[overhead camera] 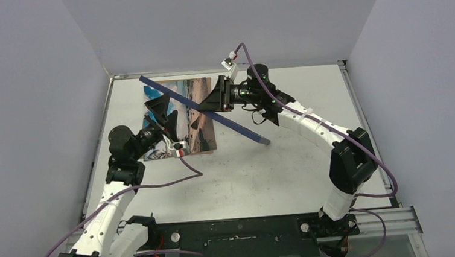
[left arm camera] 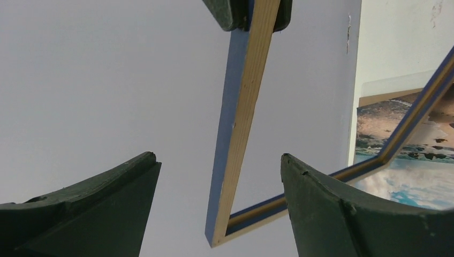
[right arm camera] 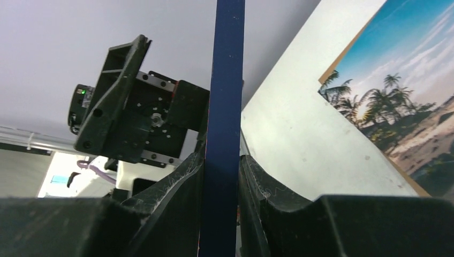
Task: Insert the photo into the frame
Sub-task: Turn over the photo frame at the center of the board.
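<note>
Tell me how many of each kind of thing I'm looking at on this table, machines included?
robot arms: 2 (left arm, right arm)
picture frame: 1
photo: 1
Total: 4

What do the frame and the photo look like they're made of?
The frame: likely wood, painted matte navy on its face, with a bare pale edge showing grain. The photo: a thin, flat printed sheet, probably paper or card; its gloss cannot be judged.
</note>
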You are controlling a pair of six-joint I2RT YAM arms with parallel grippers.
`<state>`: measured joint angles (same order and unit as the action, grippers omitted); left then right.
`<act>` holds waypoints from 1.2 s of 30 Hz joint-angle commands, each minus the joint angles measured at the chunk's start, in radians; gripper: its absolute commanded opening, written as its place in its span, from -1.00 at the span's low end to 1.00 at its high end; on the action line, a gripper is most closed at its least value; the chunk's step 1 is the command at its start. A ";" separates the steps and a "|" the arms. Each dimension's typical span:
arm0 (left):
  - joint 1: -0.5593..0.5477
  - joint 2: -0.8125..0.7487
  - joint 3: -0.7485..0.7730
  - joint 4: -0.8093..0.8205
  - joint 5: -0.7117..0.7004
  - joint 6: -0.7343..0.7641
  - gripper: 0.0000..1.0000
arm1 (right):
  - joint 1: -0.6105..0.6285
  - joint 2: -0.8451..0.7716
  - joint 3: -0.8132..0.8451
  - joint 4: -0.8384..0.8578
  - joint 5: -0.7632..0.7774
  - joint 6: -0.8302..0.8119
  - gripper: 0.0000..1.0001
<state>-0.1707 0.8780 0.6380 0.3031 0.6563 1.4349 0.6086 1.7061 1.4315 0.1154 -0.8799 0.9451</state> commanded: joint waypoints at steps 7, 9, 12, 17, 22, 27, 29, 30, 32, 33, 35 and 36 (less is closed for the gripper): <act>-0.050 0.046 0.002 0.079 -0.021 0.180 0.28 | 0.049 -0.074 0.034 0.279 -0.030 0.175 -0.89; -0.059 0.058 0.002 0.114 -0.040 0.183 0.04 | 0.048 -0.070 0.034 0.281 -0.032 0.185 -0.89; -0.067 0.067 0.016 0.136 -0.060 0.165 -0.31 | 0.048 -0.063 0.036 0.243 -0.036 0.158 -0.89; -0.072 0.055 0.041 0.086 -0.062 0.157 -0.68 | 0.039 -0.041 0.153 -0.052 0.020 -0.083 -0.39; -0.078 0.043 0.110 -0.064 -0.063 0.147 -0.76 | 0.049 -0.053 0.439 -0.535 0.377 -0.564 0.31; -0.087 0.040 0.176 -0.178 -0.074 0.080 -0.83 | 0.125 -0.190 0.418 -0.598 0.618 -0.943 0.68; -0.090 0.039 0.204 -0.213 -0.081 0.018 -0.86 | 0.184 -0.257 0.350 -0.605 0.697 -1.117 0.73; -0.090 0.041 0.222 -0.231 -0.083 -0.020 -0.86 | 0.203 -0.280 0.330 -0.623 0.717 -1.183 0.74; -0.091 0.048 0.266 -0.278 -0.087 -0.077 -0.87 | 0.230 -0.308 0.320 -0.685 0.755 -1.264 0.74; -0.093 0.052 0.294 -0.290 -0.093 -0.115 -0.88 | 0.252 -0.316 0.321 -0.708 0.775 -1.309 0.74; -0.093 0.060 0.330 -0.352 -0.092 -0.132 -0.87 | 0.329 -0.333 0.315 -0.726 0.847 -1.374 0.74; -0.092 0.062 0.339 -0.370 -0.087 -0.137 -0.86 | 0.377 -0.338 0.307 -0.728 0.890 -1.409 0.74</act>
<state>-0.2569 0.9409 0.8677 0.0025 0.5724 1.4136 0.8825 1.3853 1.7672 -0.5377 -0.1905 -0.2035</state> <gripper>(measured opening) 0.221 0.870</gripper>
